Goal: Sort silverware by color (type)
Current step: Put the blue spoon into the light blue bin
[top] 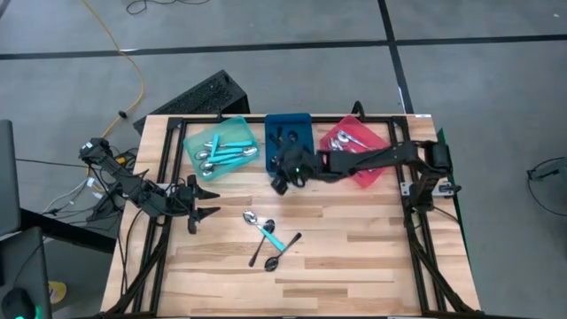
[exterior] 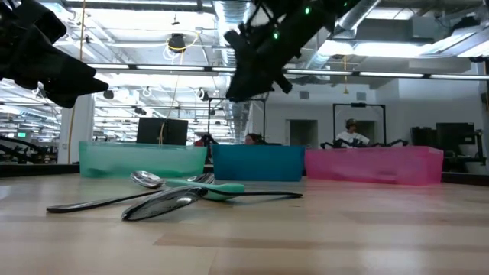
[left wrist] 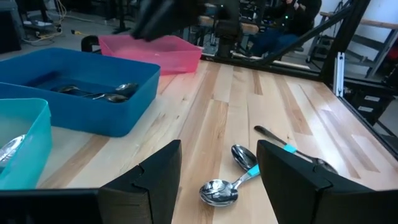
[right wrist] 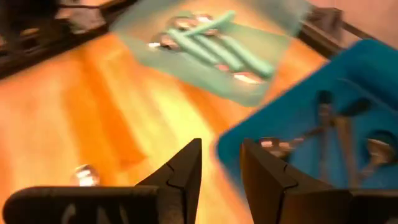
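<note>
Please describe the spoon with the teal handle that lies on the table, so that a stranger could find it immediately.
Start at the three trays along the far edge of the table. Nearer than the blue tray, a few loose spoons lie crossed on the bare wood. The teal spoon is the only one there with a coloured handle; the black spoons beside it are dark all over.

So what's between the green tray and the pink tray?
The blue tray sits between the green tray and the pink tray, with black spoons inside. The high view shows it.

Teal, blue, pink trays [top: 291, 121]
</note>
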`<state>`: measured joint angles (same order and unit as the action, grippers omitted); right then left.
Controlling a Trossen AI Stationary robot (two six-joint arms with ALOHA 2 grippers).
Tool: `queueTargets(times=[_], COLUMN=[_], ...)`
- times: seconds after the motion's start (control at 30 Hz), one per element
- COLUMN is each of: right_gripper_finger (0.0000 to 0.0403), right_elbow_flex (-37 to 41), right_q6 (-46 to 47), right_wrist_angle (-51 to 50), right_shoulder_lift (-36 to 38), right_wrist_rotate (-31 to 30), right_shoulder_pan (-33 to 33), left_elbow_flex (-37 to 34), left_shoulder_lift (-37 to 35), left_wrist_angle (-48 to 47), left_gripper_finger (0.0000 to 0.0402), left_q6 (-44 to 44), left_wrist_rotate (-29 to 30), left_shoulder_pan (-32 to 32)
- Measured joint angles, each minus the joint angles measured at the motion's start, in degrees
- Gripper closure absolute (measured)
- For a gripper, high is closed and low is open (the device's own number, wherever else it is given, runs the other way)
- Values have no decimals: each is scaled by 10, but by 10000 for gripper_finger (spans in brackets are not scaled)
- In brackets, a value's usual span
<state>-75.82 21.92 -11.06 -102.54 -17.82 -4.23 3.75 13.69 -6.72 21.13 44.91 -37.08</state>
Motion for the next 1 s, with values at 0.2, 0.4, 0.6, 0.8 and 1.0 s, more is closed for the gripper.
queueTargets(times=[0.2, 0.4, 0.6, 0.8, 1.0], right_gripper_finger=[272, 272, 272, 272, 272], right_elbow_flex=[1, -1, -31, -111, -193], right_q6=[-4, -35, -45, -55, -54], right_wrist_angle=[48, 158, 175, 146, 17], right_shoulder_lift=[-26, -90, -152, -220, -287], right_wrist_rotate=[-1, -21, -79, -85, -112], right_shoulder_pan=[67, 132, 172, 192, 201], left_elbow_flex=[0, 0, 0, 0, 0], left_shoulder_lift=[1, 2, 2, 6, 10], left_wrist_angle=[0, 0, 0, 0, 0], left_gripper_finger=[207, 207, 207, 207, 207], left_q6=[4, 11, 21, 33, 47], left_wrist_rotate=[5, 5, 5, 5, 4], left_shoulder_pan=[0, 0, 0, 0, 0])
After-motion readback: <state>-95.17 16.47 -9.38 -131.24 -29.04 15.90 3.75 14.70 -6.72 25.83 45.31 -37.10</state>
